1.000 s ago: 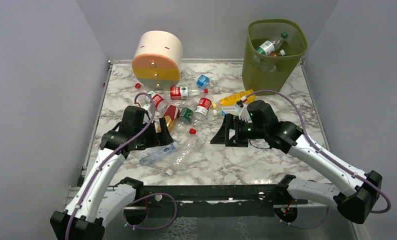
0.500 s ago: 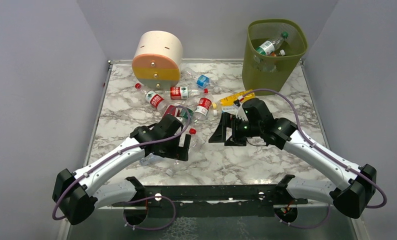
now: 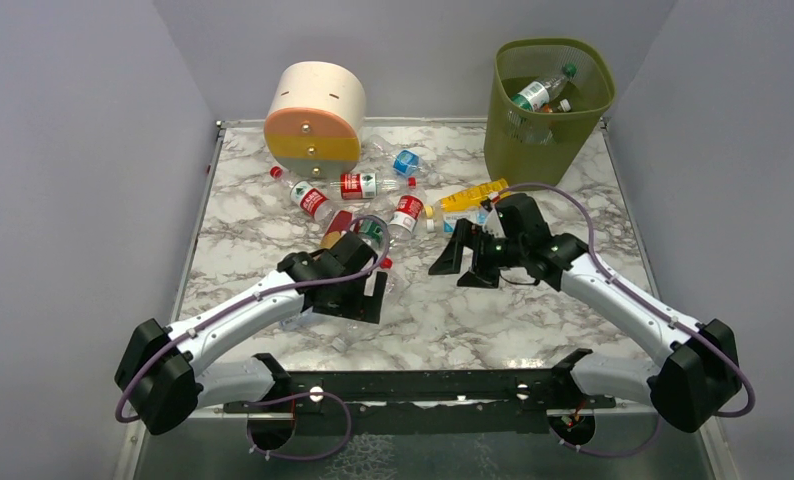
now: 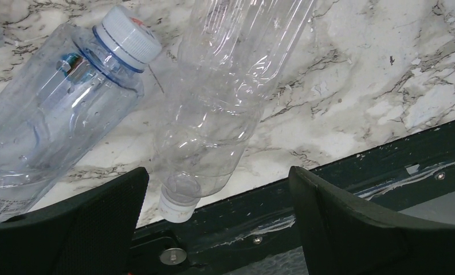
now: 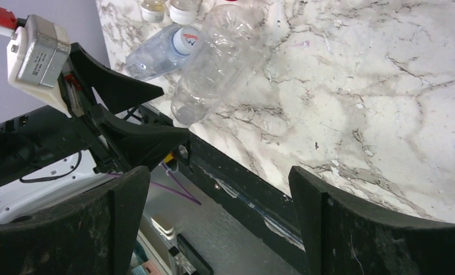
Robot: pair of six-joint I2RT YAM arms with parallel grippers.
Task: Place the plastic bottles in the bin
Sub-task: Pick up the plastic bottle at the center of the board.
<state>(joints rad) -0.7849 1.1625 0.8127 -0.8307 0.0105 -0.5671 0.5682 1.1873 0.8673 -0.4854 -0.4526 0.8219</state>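
Observation:
Several plastic bottles lie scattered mid-table: red-labelled ones (image 3: 358, 185), a yellow one (image 3: 470, 196) and a blue-labelled one (image 3: 405, 161). My left gripper (image 3: 371, 298) is open and low over a clear bottle (image 4: 219, 109), whose white-capped neck (image 4: 176, 207) points at the near table edge, between the fingers and nearer the left one. A blue-tinted bottle (image 4: 53, 109) lies beside it. My right gripper (image 3: 460, 265) stands open over bare marble with nothing between its fingers. The olive-green bin (image 3: 548, 130) at the back right holds bottles (image 3: 538, 92).
A cream, orange and yellow round drawer box (image 3: 315, 115) stands at the back left, behind the bottle pile. The black rail (image 4: 351, 172) of the near table edge runs just below the clear bottle's cap. Grey walls close in the table on three sides.
My left arm has swung right, from the left of the pile to over the clear bottles near the front edge. The right gripper has shifted slightly right and turned, still open.

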